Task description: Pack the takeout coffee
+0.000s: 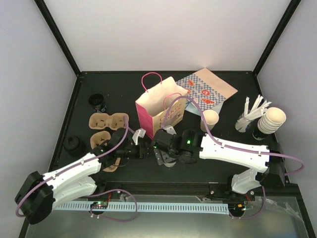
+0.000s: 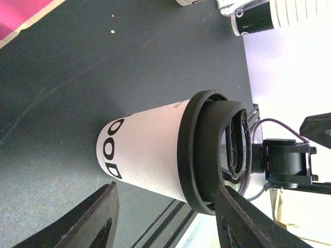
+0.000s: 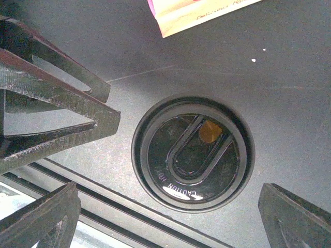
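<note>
The takeout coffee (image 2: 147, 155) is a white paper cup with dark print and a black lid (image 2: 204, 150), standing on the dark table. My left gripper (image 2: 165, 199) is open, the cup still ahead of its fingertips. My right gripper (image 3: 169, 199) is open and hangs straight above the lid (image 3: 192, 152), fingers wide of the rim. In the top view both grippers, left (image 1: 142, 148) and right (image 1: 163, 148), meet in front of the pink bag (image 1: 159, 106) and hide the cup.
A cream open cup (image 1: 210, 118) stands right of the bag, a patterned flat bag (image 1: 208, 91) behind it. A stack of nested cups (image 1: 271, 120) and stirrers (image 1: 250, 113) are far right. A cardboard carrier (image 1: 106, 126), small black cup (image 1: 97, 101) and black lids (image 1: 74, 145) are left.
</note>
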Robot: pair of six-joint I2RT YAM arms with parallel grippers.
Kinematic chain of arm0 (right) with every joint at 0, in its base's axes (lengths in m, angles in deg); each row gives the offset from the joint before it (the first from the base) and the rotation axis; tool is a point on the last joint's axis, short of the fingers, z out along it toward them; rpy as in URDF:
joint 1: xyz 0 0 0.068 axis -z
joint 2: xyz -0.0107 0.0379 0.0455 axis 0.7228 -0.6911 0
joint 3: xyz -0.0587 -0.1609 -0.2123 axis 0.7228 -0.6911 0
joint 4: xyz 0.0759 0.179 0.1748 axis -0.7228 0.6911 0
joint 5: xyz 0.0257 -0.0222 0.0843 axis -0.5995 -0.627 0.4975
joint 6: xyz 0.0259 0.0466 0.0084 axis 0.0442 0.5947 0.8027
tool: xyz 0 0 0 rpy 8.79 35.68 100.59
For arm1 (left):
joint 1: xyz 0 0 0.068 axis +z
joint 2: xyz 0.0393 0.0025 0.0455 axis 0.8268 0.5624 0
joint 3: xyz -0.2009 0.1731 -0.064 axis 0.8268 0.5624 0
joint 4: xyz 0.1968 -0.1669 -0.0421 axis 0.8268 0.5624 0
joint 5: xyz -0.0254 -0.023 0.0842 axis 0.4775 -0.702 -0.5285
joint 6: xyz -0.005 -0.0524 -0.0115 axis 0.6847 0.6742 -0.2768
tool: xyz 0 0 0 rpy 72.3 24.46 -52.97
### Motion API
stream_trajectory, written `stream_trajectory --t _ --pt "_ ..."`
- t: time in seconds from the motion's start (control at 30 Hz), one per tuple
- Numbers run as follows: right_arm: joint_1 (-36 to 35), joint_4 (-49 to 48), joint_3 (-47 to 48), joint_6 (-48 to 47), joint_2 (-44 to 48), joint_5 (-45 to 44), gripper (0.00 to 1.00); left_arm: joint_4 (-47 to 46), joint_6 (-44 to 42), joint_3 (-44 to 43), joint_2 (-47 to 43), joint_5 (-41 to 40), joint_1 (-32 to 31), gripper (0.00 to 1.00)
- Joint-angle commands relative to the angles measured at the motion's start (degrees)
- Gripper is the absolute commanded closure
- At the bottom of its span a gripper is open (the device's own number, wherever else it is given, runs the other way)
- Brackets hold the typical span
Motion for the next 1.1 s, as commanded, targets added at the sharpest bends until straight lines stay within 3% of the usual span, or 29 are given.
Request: stream_trajectory --t 0.0,0.4,0.73,1.07 --pt "-0.21 -1.19 -0.51 4.09 -0.05 -2.03 0.04 -3.81 0.64 0.51 0.43 2.19 0.91 0.47" --pt "-0.11 -2.78 -2.13 7.16 -0.33 -2.27 0.06 -7.24 1.17 1.47 2.70 4.32 1.59 0.48" --pt "1.43 -3.64 -3.75 8.31 -0.63 -0.84 0.13 -10.01 2.15 1.83 4.47 5.36 1.63 0.49" --pt "3.67 -6.64 -6.51 6.47 -0.61 1.57 0.10 -14.14 3.56 2.00 8.05 7.11 1.62 0.51"
